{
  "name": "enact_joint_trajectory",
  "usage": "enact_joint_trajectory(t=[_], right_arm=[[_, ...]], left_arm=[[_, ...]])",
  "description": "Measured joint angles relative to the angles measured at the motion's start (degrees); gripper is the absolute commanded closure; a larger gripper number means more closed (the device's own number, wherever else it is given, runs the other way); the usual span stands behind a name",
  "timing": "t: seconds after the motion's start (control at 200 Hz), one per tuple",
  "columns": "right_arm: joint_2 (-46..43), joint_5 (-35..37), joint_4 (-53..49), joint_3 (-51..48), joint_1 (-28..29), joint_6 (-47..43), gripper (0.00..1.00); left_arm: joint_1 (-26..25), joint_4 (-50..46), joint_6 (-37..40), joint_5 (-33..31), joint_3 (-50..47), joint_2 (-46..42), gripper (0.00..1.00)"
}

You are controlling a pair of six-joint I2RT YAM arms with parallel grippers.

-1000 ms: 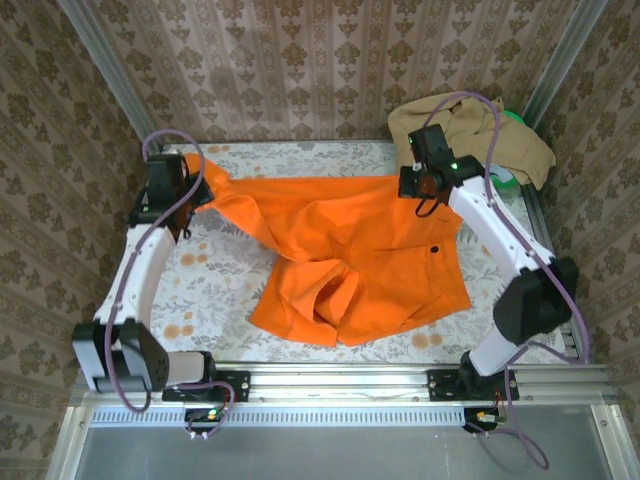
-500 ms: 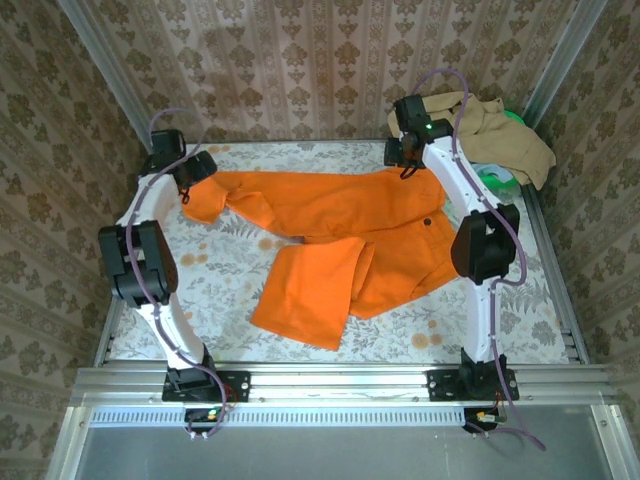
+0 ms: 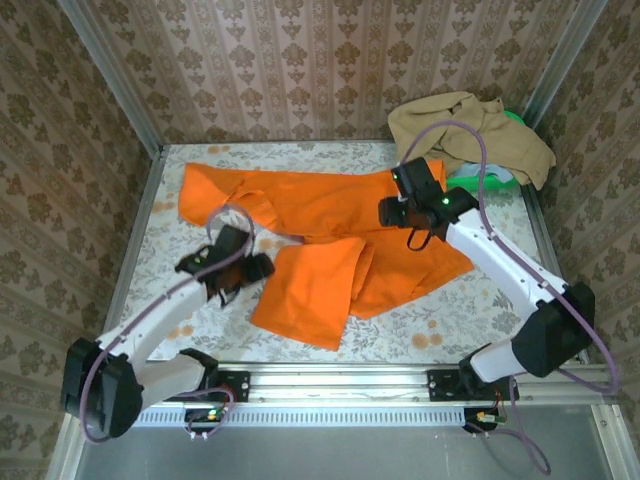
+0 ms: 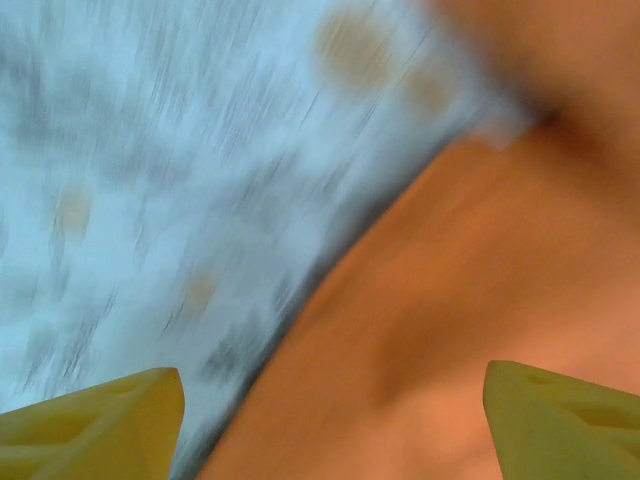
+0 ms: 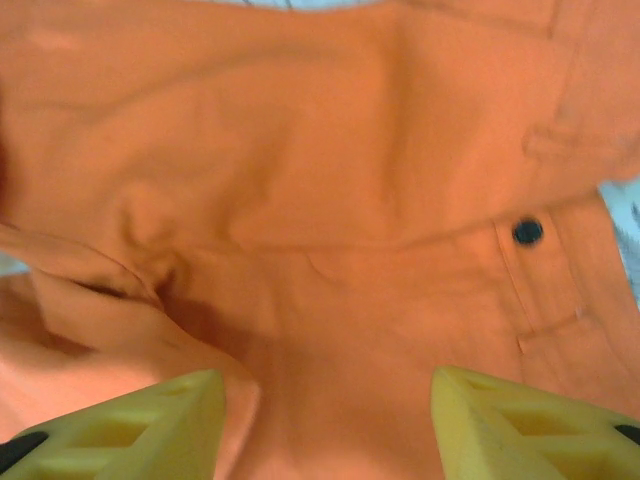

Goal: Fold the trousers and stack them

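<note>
The trousers [image 3: 330, 215] lie flat on the bench [image 3: 190, 300]. One leg runs long from the upper left to the waist at the right. The other leg is bent down to the lower middle. The left jaws are apart and hold nothing. They hang over the left edge of the bent leg. The right jaws are apart too, right over the waist, near the button [image 5: 527, 232]. The far leg end in the upper left is well apart from both. I think the left arm [image 3: 150, 322] is nearer to it, but it is going down to the bent leg.
</note>
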Motion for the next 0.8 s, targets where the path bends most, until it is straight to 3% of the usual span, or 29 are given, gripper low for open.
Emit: enact_joint_trajectory(t=[0.13,0.235,0.335,0.55,0.705,0.8], right_arm=[[-2.82,-0.04,0.37,-5.05,-0.24,0.98,0.42],[-5.33,-0.17,1.20,-6.64,-0.24,1.79,0.42],[-6.75,-0.28,2.05,-6.91,-0.24,2.16,0.42],[-7.34,-0.26,2.36,-7.13,-0.24,2.19,0.43],[-7.89,-0.26,2.38,-7.17,-0.24,2.19,0.43],[-8.15,-0.26,2.38,-7.17,-0.24,2.21,0.43]], left_arm=[[-8.15,-5.79,-8.72,-3.41,-5.27,-3.65,0.29],[-11.87,-5.38,-12.48,-5.20,-5.77,-0.26,0.33],[-12.74,-2.67,-14.19,-5.90,-6.75,4.63,0.50],[-14.21,0.07,-16.44,-6.78,-8.35,6.73,1.00],[-14.51,-3.69,-15.63,-9.84,-7.72,4.28,1.00],[-11.52,-9.18,-12.00,-12.33,-3.17,2.27,1.00]])
